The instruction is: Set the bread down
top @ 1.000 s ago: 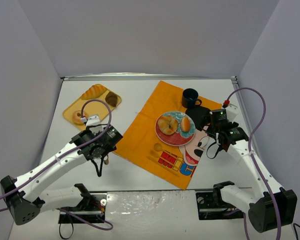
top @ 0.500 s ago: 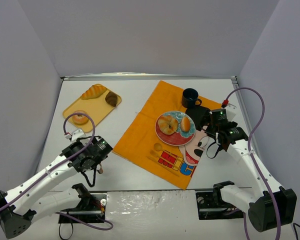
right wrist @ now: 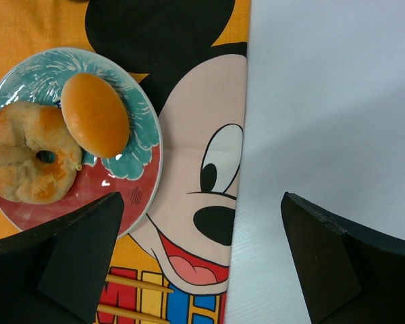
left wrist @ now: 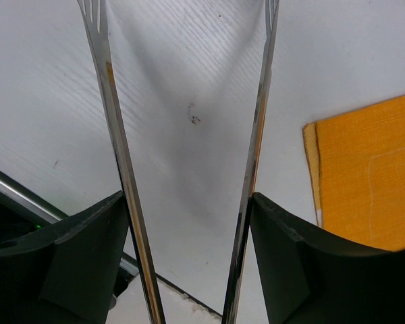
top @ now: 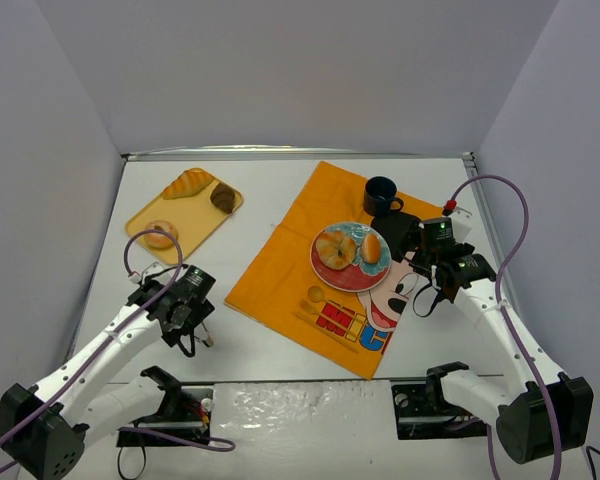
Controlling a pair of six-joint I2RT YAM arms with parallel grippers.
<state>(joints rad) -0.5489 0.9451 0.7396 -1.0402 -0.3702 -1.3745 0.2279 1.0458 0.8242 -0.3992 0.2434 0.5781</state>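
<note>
- Three pieces of bread lie on the yellow tray (top: 195,215) at the far left of the tabletop (left wrist: 189,67). They are a long golden loaf (top: 188,183), a dark roll (top: 223,197) just beside it, and a ring doughnut (top: 160,236) at the tray's near end.
- Two more pieces sit on the plate (right wrist: 138,199) on the orange cloth (left wrist: 364,175): a ring-shaped bread (right wrist: 27,152) and a smooth bun (right wrist: 94,115), touching each other.
- Neither hand carries bread, so the next piece most likely has to come from the tray. Which piece is meant cannot be told.
- The left hand (left wrist: 187,196) is over bare tabletop, between the tray and the near-left edge of the cloth. From it the tray lies farther from the arm bases and a little to the left, with the doughnut the nearest piece.
- The loaf's long axis runs diagonally, from near-left to far-right in the overhead view.
- The left arm is clearly nearer the tray, while the right arm stands across the cloth, by the plate.
- The left hand is spread wide. Thin metal blades (left wrist: 115,115) run forward along the inner faces of its fingers, well apart, with only tabletop showing between them.
- The right hand (right wrist: 199,202) is also spread wide and holds nothing. It hangs over the cloth just beside the plate.
</note>
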